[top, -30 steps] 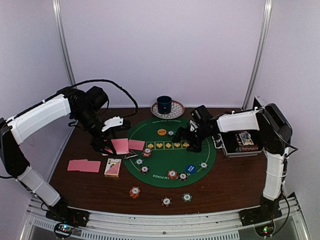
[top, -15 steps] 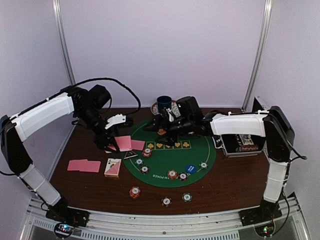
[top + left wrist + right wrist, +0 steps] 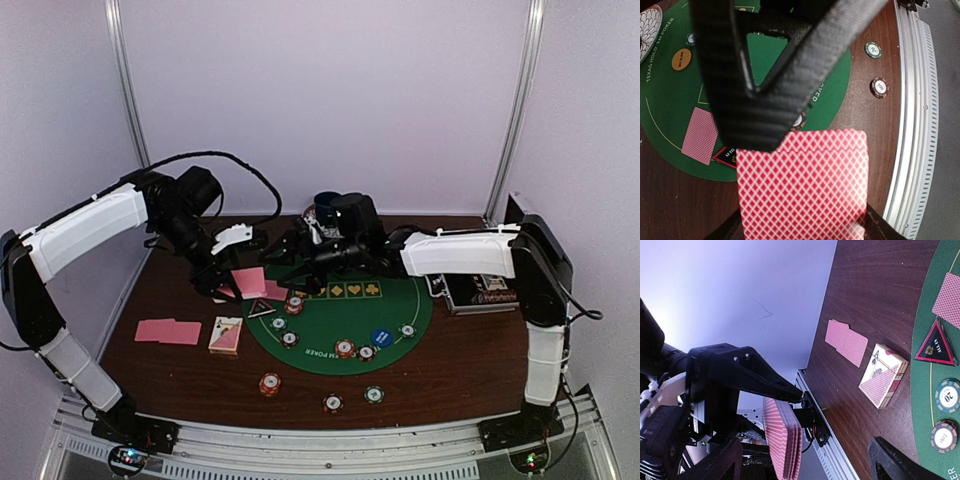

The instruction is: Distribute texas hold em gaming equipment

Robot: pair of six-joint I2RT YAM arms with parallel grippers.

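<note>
The left tool (image 3: 226,287) is clamped on the deck (image 3: 802,187) and holds it clear of the worktop (image 3: 440,370), just off the rim of the mat (image 3: 325,322). The right tool (image 3: 283,255) has its jaws spread wide and grips nothing. It faces the deck from close by without touching it.

This looks like dealing. The next move likely calls for the right tool to close in, pinch only the outermost card and slide it free.

Below the deck, one card (image 3: 700,135) lies on the mat beside the triangle marker (image 3: 726,155). Two more cards (image 3: 168,331) lie beyond the left tool, away from the mat.
</note>
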